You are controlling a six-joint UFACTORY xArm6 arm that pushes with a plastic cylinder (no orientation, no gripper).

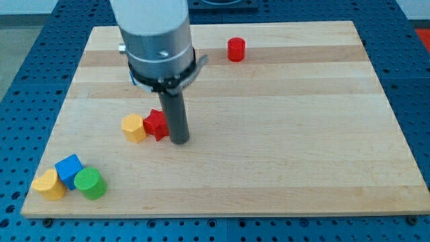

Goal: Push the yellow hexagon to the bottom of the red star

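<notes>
The yellow hexagon lies left of the board's middle. The red star sits right beside it on its right, touching it. My tip rests on the board just to the right of the red star, close against it. The rod rises from there to the grey arm body at the view's top.
A red cylinder stands near the top edge. At the bottom left corner a yellow block, a blue cube and a green cylinder are clustered together. The wooden board lies on a blue perforated table.
</notes>
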